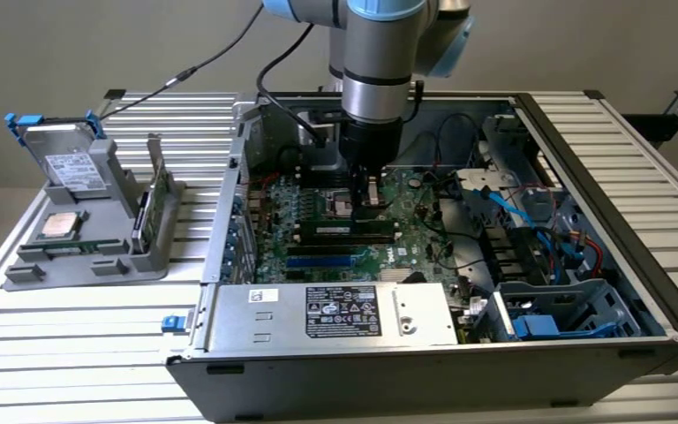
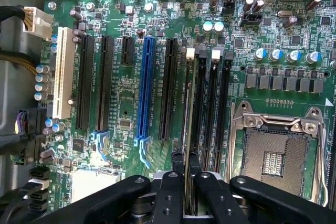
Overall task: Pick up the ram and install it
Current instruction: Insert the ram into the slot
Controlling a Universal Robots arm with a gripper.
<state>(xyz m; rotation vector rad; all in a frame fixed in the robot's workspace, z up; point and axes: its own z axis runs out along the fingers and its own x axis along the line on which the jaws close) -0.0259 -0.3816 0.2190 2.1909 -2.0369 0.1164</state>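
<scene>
My gripper (image 1: 369, 191) reaches down inside the open computer case, just over the motherboard (image 1: 315, 221). In the wrist view its black fingers (image 2: 170, 190) are shut on the ram (image 2: 188, 129), a thin green stick seen edge-on. The ram runs along the memory slot that has a white latch (image 2: 190, 52) at its far end, next to the other black memory slots (image 2: 212, 108). I cannot tell whether the ram's lower edge touches the slot.
An empty processor socket (image 2: 275, 153) lies beside the memory slots, with blue (image 2: 145, 87), black and white (image 2: 63, 72) expansion slots on the other side. The power supply (image 1: 327, 314), cables (image 1: 528, 212) and case walls (image 1: 227, 221) surround the board. A grey stand (image 1: 92, 247) holding parts sits at the exterior view's left.
</scene>
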